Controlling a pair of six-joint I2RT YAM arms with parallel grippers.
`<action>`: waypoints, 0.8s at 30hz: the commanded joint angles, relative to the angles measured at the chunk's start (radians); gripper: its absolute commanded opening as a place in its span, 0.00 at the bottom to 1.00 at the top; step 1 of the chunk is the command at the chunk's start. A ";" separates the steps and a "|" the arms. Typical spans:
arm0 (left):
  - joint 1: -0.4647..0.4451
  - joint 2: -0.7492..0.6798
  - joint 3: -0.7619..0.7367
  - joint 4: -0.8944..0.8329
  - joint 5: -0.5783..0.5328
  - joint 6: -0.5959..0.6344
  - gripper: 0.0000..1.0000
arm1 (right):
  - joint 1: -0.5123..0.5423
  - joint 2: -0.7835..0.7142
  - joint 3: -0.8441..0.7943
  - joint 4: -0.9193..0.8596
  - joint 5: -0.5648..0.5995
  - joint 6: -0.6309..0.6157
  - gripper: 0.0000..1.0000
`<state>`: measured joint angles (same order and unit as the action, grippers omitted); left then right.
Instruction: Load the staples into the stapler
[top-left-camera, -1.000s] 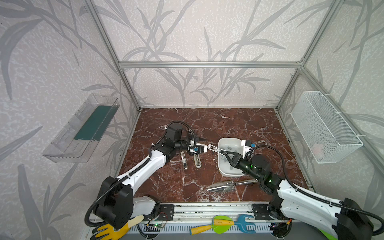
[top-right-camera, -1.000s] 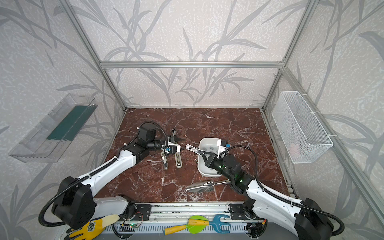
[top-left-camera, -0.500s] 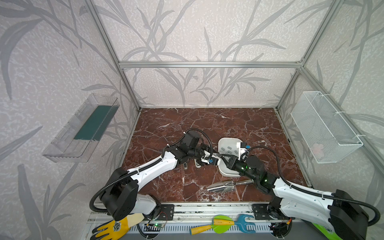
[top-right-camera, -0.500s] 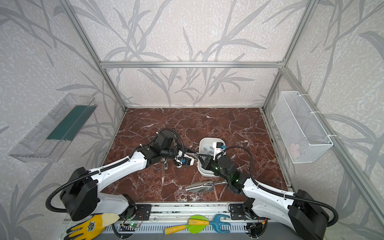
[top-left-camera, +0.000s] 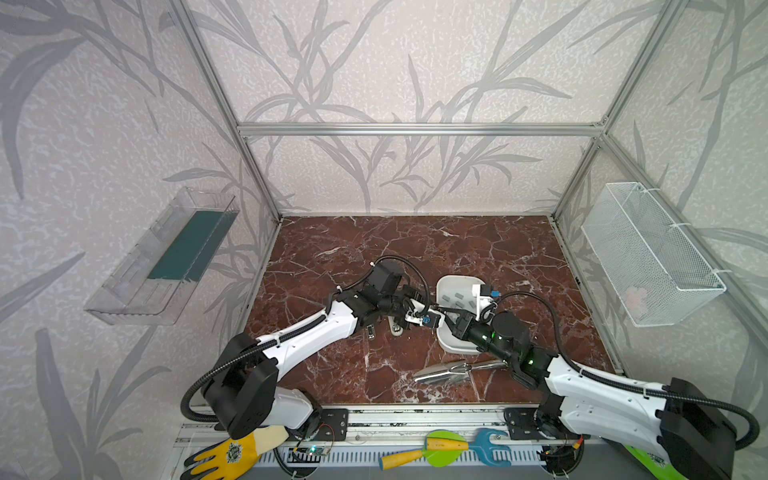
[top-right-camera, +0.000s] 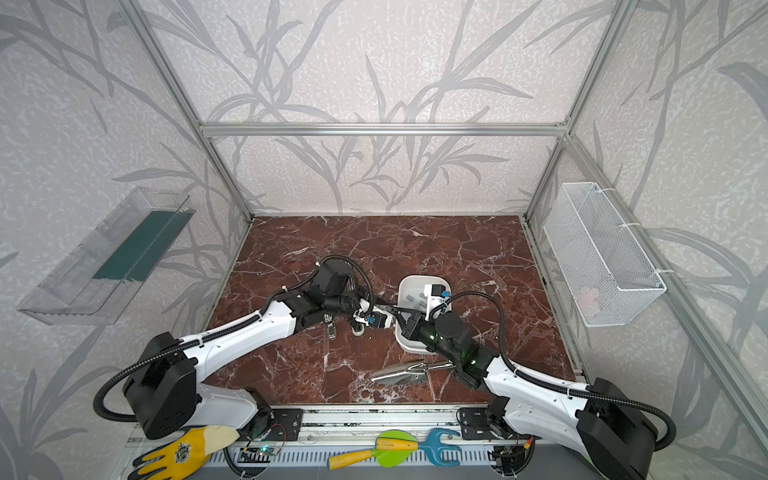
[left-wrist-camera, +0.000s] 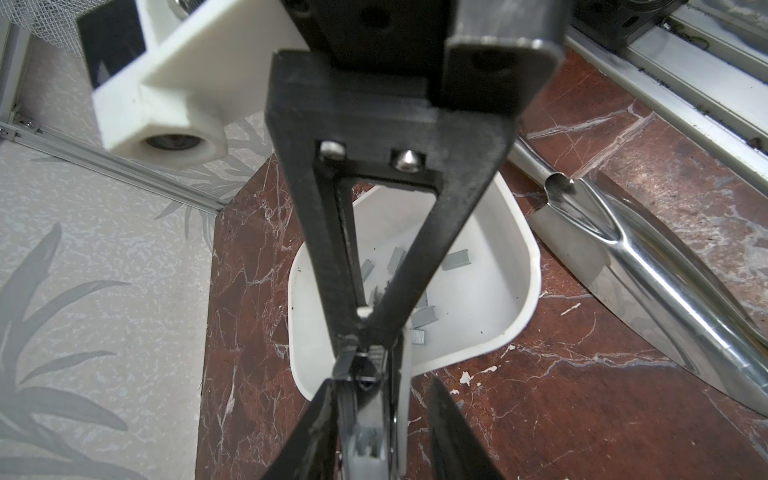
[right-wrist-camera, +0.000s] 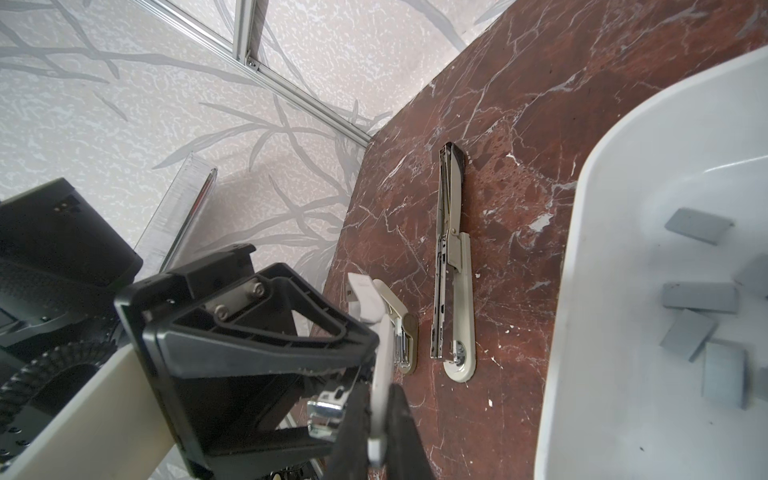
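**Right end effector** (right-wrist-camera: 377, 392): clenched on one end of an opened white stapler. The stapler appeared to be held above the bench (right-wrist-camera: 519, 124).

**Left end effector** (left-wrist-camera: 380, 395): jaws were set astride the same stapler but not clamped. A sliver of bench was seen between one finger and the stapler.

**Another opened stapler** (right-wrist-camera: 455, 282): laid flat on the bench, to the left of the white tray (right-wrist-camera: 598, 332), and touched by neither.

**Staples** (right-wrist-camera: 698, 297): lay loose in the tray. None had been lifted or loaded.

**Step judged in hand:** a two-sided hold on the stapler. It was judged best that the left jaws be closed squarely on the stapler's flat sides, just beside the right grip. The right hold was best kept until the left was firm, so that the stapler was neither twisted nor dropped.
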<state>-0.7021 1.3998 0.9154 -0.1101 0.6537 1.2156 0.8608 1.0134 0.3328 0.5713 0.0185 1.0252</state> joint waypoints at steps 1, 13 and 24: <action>-0.013 0.015 0.034 -0.054 0.007 0.016 0.31 | 0.016 0.015 0.023 0.047 0.010 0.003 0.00; -0.014 0.020 0.044 -0.082 0.001 0.035 0.08 | 0.021 -0.008 0.022 0.015 0.040 -0.002 0.00; 0.054 0.096 0.077 -0.228 -0.133 0.305 0.00 | 0.017 -0.184 0.001 -0.163 0.211 -0.051 0.42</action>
<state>-0.6773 1.4631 0.9527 -0.2306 0.5781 1.3609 0.8776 0.8860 0.3328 0.4568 0.1387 1.0061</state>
